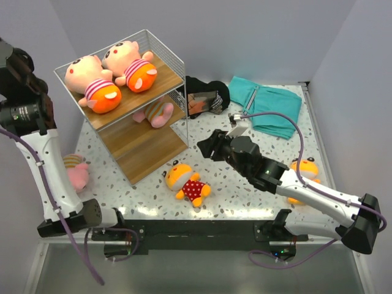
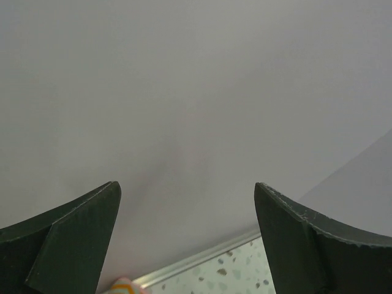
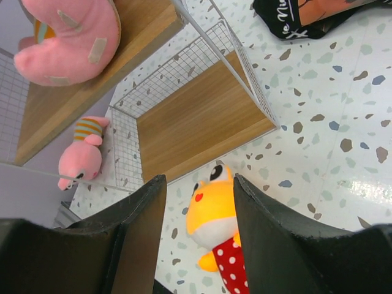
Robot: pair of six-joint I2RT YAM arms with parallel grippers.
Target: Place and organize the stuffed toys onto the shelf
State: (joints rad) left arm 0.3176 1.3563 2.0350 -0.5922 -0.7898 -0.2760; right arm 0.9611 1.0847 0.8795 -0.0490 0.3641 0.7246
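The shelf (image 1: 141, 147) stands at the back left. Two pink stuffed toys (image 1: 92, 82) (image 1: 131, 64) lie on its top board, and a third (image 1: 156, 113) lies on the board below. A yellow toy in a red polka-dot outfit (image 1: 187, 182) lies on the table in front of the shelf. My right gripper (image 1: 208, 147) hovers open just right of it; in the right wrist view the toy (image 3: 214, 211) shows between the fingers, untouched. Another pink toy (image 1: 76, 171) lies left of the shelf. My left gripper (image 2: 187, 187) is wide open, empty, facing the wall.
An orange toy (image 1: 304, 168) lies partly under my right forearm. A black bundle (image 1: 205, 98) and a folded teal cloth (image 1: 266, 104) sit at the back. Walls close in the table on the left, back and right. My left arm rises along the left edge.
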